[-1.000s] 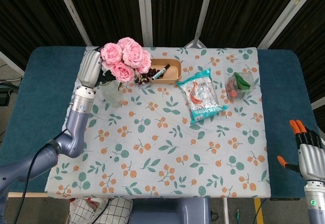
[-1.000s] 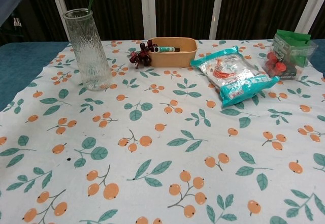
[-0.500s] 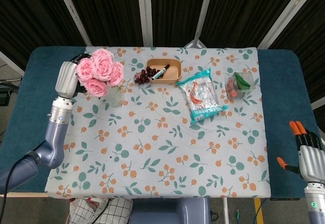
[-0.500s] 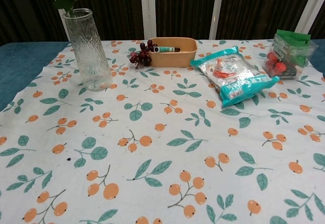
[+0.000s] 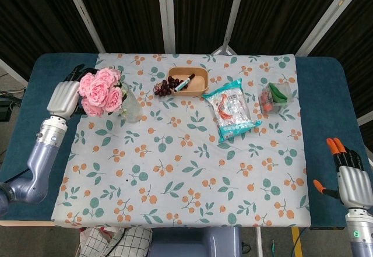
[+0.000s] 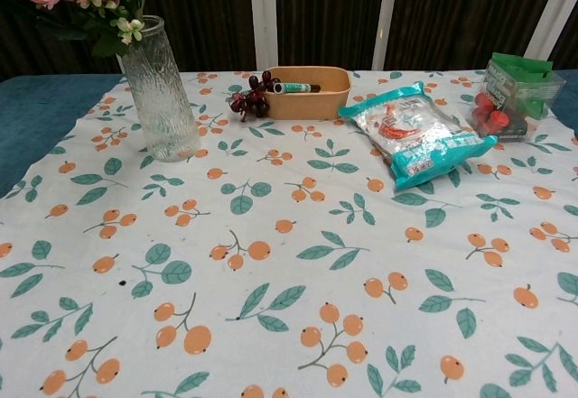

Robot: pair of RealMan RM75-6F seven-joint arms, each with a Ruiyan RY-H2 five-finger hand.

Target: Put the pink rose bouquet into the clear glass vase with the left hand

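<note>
Left hand (image 5: 63,98) just left of the roses (image 5: 100,90), grip unclear. Stems apparently in the vase (image 6: 161,91), leaning toward hand. Right hand (image 5: 349,178) spread, idle.

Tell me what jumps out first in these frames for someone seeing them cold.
The pink roses at the far left of the table, leaning out leftward over the top of the glass vase, right beside the left hand. Next, the teal snack bag lying right of centre on the fruit-print cloth. The right hand sits idle off the table's near right corner, orange fingertips showing.
</note>
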